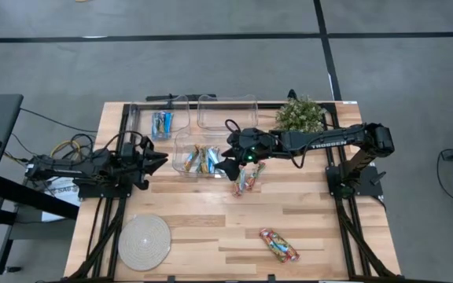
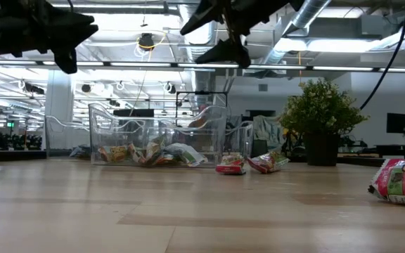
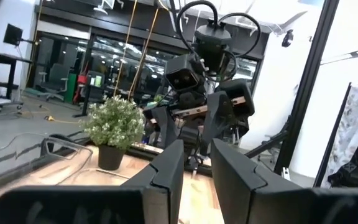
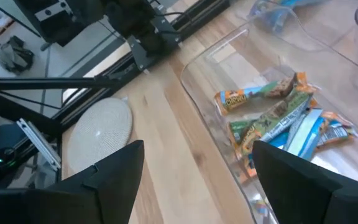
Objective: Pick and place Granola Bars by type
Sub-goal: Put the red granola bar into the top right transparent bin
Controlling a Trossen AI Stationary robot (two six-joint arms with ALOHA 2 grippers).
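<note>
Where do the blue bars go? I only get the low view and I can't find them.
Observer: From above, the bright blue bars lie in a clear bin at the back left of the table, behind the one you see best.
Operator: Is anything being carried right now?
Observer: No. The right wrist view shows the right tool open with nothing between its fingers. It hangs over the mixed bars in the front bin.
</note>
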